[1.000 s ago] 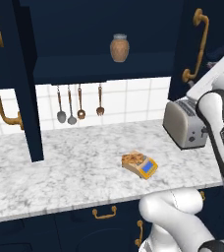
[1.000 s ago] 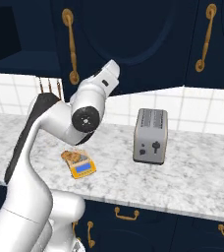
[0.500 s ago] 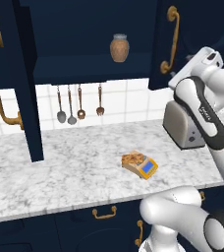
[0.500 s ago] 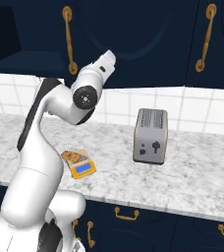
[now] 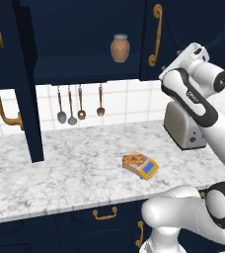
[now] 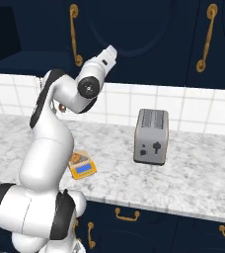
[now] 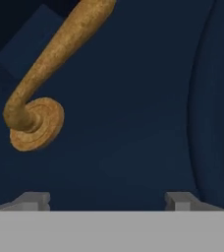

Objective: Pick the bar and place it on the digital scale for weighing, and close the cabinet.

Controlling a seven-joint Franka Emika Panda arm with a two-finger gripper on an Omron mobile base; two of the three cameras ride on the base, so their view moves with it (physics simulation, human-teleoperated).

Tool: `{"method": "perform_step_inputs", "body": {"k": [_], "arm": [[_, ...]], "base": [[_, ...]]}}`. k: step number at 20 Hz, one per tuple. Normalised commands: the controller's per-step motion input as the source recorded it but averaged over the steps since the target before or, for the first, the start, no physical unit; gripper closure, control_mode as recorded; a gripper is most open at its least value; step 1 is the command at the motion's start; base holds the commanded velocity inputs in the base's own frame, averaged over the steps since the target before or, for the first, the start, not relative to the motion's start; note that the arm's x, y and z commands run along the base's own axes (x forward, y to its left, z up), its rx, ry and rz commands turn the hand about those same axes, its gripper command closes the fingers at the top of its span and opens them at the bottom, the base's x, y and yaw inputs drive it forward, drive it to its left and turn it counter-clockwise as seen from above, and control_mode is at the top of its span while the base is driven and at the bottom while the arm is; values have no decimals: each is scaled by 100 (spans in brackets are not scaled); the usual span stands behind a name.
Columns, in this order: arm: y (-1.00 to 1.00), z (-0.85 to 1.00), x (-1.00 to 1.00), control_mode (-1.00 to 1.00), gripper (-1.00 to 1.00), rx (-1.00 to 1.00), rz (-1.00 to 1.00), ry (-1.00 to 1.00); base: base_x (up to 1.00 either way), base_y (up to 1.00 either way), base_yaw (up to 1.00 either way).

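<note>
Navy fills the left base view: the cabinet stands with its left door swung out towards the near side, a jar on the shelf inside, and the right door almost fully shut. On the marble counter the bar already lies on the scale, with a toaster to the right. The arm reaches up towards the right door.

In the right base view the arm points at the door near its brass handle. Bar and scale sit on the counter left of the toaster.

In the hand view the door panel is very close, the handle's foot at upper left. The gripper has its fingers spread wide, holding nothing.

Weighing looks done; closing the cabinet is in hand. The next move likely calls for pressing this door fully shut, then dealing with the wide-open left door.
</note>
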Motion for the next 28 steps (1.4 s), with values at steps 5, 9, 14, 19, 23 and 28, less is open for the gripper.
{"method": "perform_step_inputs", "body": {"k": [5, 9, 14, 19, 23, 28], "arm": [[0, 0, 57, -100, -100, 0, 0, 0], [0, 0, 51, -100, -100, 0, 0, 0], [1, -4, 45, -100, -100, 0, 0, 0], [5, -19, -5, -100, -100, -1, 0, -5], [0, 0, -96, -100, -100, 0, 0, -16], [-1, 28, -90, -100, -100, 0, 1, -17]], "base": [[0, 0, 0], [0, 0, 0], [0, 0, 0], [0, 0, 0], [0, 0, 0], [0, 0, 0]]}}
